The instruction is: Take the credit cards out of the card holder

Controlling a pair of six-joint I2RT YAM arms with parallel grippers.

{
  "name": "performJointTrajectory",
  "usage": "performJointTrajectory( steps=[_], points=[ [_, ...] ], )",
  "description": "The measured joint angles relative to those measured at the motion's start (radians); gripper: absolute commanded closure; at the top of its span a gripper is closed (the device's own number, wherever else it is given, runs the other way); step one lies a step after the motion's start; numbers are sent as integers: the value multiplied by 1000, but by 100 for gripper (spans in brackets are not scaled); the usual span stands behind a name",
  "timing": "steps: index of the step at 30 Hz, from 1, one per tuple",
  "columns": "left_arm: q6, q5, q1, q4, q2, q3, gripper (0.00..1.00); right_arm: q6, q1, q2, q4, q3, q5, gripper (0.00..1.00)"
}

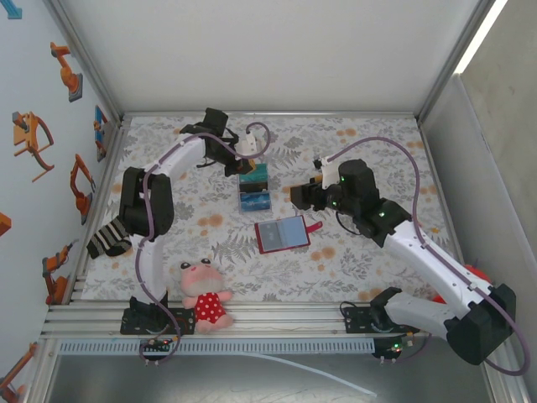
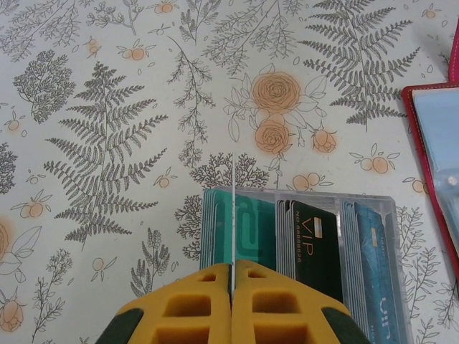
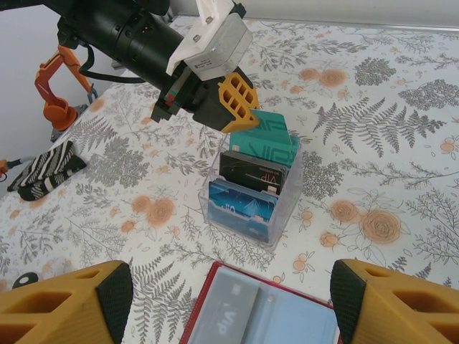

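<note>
A striped sock (image 1: 109, 238) lies well to the left and a plush toy (image 1: 205, 298) well in front of the left gripper (image 3: 247, 118). Its yellow fingers (image 2: 276, 301) are pressed together on a teal credit card (image 3: 271, 131), pinching its upper edge. The card stands on edge with its long side level and its printed face turned toward the right arm. From the left wrist it shows only as a thin pale line (image 2: 234, 215) rising out from between the fingers. Directly beneath those fingers sits a clear box (image 3: 283, 208), where a black card (image 3: 251, 172) and blue cards (image 3: 240, 208) stand in rows in front of the held one. To the right of the box, and nearer the arms, the card holder (image 1: 283, 233) lies open and flat. Its long axis runs left to right, its closing tab (image 1: 315, 225) points right, and a greyish card (image 3: 237, 312) is tucked in a pocket. The right gripper (image 3: 233, 290) hovers with its fingers (image 3: 93, 301) spread wide and nothing between them. The open card holder lies just below the gap.
</note>
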Motion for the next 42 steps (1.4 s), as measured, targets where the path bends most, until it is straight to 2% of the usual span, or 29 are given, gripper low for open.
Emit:
performJointTrajectory(
  steps=[7, 14, 15, 20, 24, 25, 27, 28, 29, 31, 33, 42],
  points=[
    [0, 0, 0, -17, 20, 3, 99, 0, 0, -5, 1, 0, 0, 27],
    [-2, 0, 0, -21, 26, 11, 85, 6, 0, -5, 2, 0, -1, 28],
    [-2, 0, 0, -21, 26, 13, 80, 7, 0, -5, 2, 0, -1, 28],
    [-12, 1, 0, -21, 27, 15, 77, 11, 0, -5, 2, 0, -1, 28],
    [-30, 1, 0, -17, 27, 15, 65, 11, 0, -5, 2, 0, -1, 28],
    [-35, 1, 0, -16, 27, 15, 58, 11, 0, -5, 2, 0, -1, 28],
    [-48, 1, 0, -8, 25, 14, 55, 11, 0, -5, 1, 0, -1, 29],
    [-54, 1, 0, 2, 21, 11, 48, 11, 0, -5, 1, 0, -1, 29],
    [-62, 0, 0, 20, 11, 0, 45, 11, 0, -5, 1, 0, -1, 29],
    [-84, -3, 0, 71, -26, -48, 29, 11, 0, -4, 1, 0, -1, 30],
    [-115, -10, 0, 154, -89, -131, 4, 11, 0, -3, 1, 0, -1, 30],
    [-397, -70, -1, 615, -431, -511, 3, 35, 0, 29, -33, 0, 35, 29]
  ],
)
